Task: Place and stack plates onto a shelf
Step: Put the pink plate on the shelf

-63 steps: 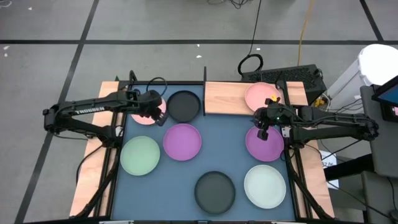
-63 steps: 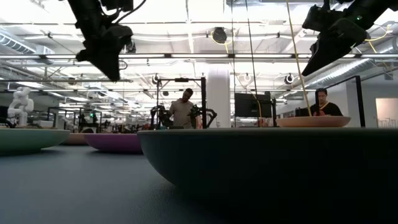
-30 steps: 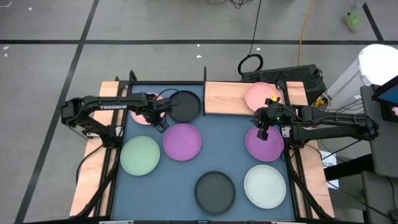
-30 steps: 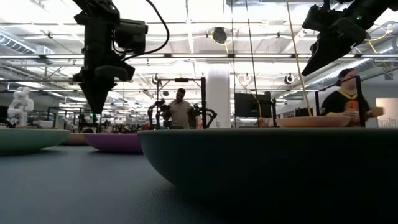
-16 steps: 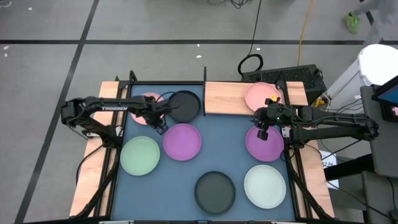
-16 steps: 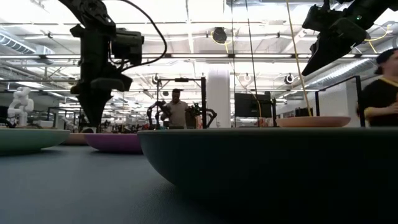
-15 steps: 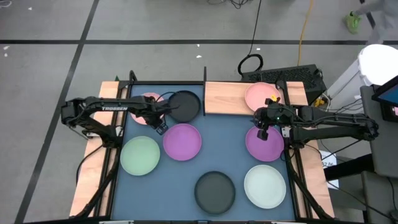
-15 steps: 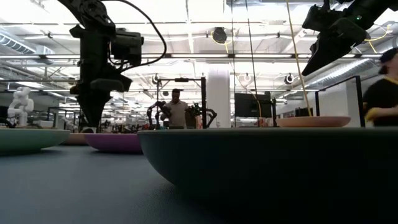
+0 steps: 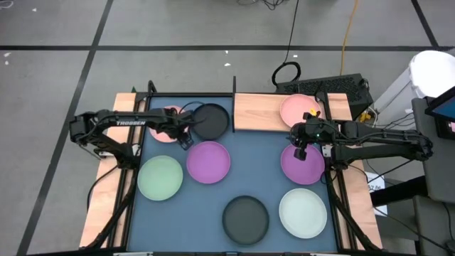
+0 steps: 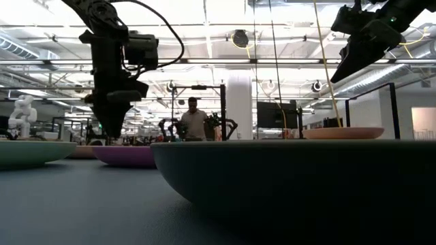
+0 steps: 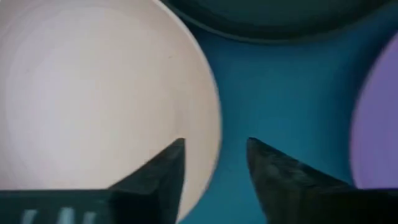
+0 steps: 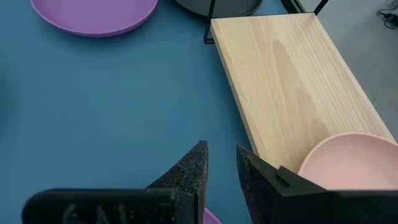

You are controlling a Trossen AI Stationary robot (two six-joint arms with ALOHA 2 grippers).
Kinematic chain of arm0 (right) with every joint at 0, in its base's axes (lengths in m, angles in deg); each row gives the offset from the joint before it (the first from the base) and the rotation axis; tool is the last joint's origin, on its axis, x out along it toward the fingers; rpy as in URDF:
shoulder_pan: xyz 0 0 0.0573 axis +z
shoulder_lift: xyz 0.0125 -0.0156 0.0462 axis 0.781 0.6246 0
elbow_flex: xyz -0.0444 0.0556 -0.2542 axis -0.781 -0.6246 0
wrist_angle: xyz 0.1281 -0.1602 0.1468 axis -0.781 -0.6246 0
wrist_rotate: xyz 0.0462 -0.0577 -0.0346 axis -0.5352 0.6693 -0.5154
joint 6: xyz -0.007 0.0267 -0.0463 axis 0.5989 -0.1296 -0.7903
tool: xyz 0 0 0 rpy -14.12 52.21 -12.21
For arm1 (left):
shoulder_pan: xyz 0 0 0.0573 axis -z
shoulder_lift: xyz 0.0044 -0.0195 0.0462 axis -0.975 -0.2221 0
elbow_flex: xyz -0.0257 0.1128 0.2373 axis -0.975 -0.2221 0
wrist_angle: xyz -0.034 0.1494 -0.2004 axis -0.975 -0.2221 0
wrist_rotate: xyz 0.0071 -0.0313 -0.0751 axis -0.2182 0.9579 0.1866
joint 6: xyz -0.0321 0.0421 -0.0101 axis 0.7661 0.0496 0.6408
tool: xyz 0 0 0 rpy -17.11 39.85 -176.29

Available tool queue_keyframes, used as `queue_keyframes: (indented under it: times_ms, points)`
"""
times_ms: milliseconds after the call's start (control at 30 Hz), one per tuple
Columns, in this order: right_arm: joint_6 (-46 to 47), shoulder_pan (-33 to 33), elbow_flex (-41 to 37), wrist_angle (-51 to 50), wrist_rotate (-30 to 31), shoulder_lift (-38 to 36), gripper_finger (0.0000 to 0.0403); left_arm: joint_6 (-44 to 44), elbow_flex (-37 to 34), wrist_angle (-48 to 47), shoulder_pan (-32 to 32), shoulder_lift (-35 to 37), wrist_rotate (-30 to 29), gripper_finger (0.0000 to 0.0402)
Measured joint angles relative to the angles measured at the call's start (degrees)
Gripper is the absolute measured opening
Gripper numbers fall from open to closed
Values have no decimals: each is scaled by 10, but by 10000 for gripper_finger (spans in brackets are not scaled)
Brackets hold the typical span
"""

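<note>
Sitting on the wooden shelf at the far side of the surface is one pink plate, toward the shelf's right end; rest of the board is bare. Second pink plate lies on the blue mat at far left, w/ a black plate just beside it, nearer the shelf. A purple plate is mid-mat, a pale green plate to its left. Right side: another purple plate near the mat's edge, a whitish-green plate in front of it, a second black plate at front centre.

Left claw is low over the near-right rim of the pink mat plate, in the gap btwn it, the black plate & the centre purple one. In the left wrist view its fingers stand apart, one over the plate's rim, the other over bare mat; nothing gripped yet.

Right claw hangs above the surface btwn the shelf's pink plate & the right purple plate, well clear of both in the low view. Its fingers show a narrow gap, empty, nothing held.

A person stands in the room behind, low view.
</note>
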Motion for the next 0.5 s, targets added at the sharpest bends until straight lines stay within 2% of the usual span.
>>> queue_keyframes:
  times_ms: [100, 200, 367, 500]
  points:
    - [0, 0, 0, 0, 0, 0, 70, -1, -1, 8, 1, 0, -1, 230]
    - [0, 0, 0, 0, 0, 0, 70, -8, -14, 42, 6, 0, -10, 255]
    - [0, 0, 0, 0, 0, 0, 70, -7, -50, 70, 7, 0, -45, 255]
    - [0, 0, 0, 0, 0, 0, 70, -1, -67, 72, 7, 0, -46, 243]
